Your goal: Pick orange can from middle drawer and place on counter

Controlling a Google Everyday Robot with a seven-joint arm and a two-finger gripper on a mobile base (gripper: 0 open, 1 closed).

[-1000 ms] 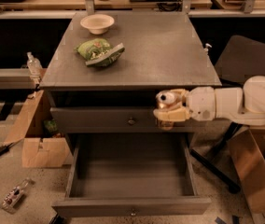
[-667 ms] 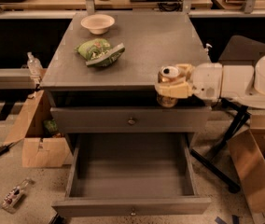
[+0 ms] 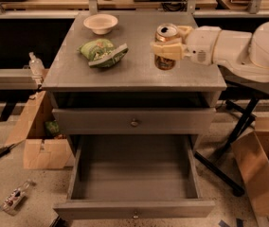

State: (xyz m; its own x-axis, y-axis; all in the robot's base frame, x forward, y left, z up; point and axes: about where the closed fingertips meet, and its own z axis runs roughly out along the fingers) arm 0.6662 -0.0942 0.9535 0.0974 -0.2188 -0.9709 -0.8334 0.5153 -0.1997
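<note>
The orange can [image 3: 165, 56] has a silver top and stands upright over the right part of the grey counter [image 3: 125, 72]. Its base is at or just above the surface; I cannot tell whether it touches. My gripper [image 3: 170, 40] reaches in from the right on a white arm and is shut on the can, with one tan finger [image 3: 166, 50] across its front. The middle drawer [image 3: 134, 207] is pulled open below and its inside is bare. A closed drawer front with a knob [image 3: 134, 123] sits above it.
A green snack bag [image 3: 102, 52] and a white bowl [image 3: 100, 23] lie on the counter's left and back. Cardboard boxes stand at the left [image 3: 40, 145] and the right [image 3: 260, 174]. A black stand leg [image 3: 219, 174] is on the floor at right. Wooden benches run behind.
My gripper has carried the can up from the cabinet's front right edge and further in over the counter's right side.
</note>
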